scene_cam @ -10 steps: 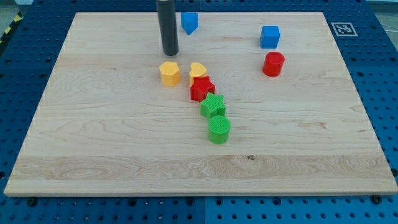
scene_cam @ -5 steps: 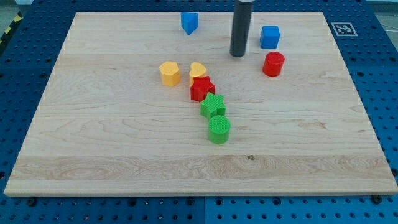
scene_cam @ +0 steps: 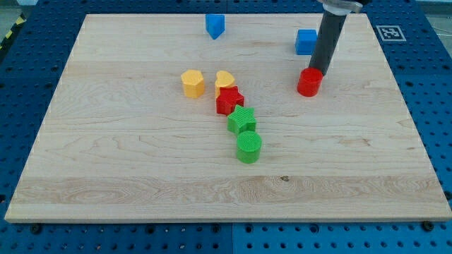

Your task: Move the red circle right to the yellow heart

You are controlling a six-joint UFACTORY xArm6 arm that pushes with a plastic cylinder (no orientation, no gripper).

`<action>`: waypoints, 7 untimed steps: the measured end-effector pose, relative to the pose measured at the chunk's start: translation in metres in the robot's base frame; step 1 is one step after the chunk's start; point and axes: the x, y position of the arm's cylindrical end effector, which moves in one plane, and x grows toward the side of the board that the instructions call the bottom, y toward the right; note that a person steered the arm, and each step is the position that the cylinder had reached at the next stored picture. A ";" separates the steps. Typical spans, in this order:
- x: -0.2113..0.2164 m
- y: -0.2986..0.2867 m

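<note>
The red circle (scene_cam: pixel 308 83) stands on the right half of the wooden board (scene_cam: pixel 127 155). My tip (scene_cam: pixel 319 70) is at the circle's upper right edge, touching or almost touching it. The yellow heart (scene_cam: pixel 224 79) lies near the board's middle, well to the left of the circle, with the red star (scene_cam: pixel 229 101) touching its lower side.
A yellow hexagon (scene_cam: pixel 192 82) sits left of the heart. A green star (scene_cam: pixel 242 121) and a green circle (scene_cam: pixel 248 147) run down from the red star. A blue cube (scene_cam: pixel 306 41) is just above left of my rod. Another blue block (scene_cam: pixel 215 26) is at the top.
My tip has swept from above the yellow hexagon rightward across the top of the board to the red circle's upper right. The circle has shifted slightly down-left. The other blocks have not moved.
</note>
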 end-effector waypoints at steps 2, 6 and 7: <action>0.032 0.022; 0.027 -0.008; 0.027 -0.021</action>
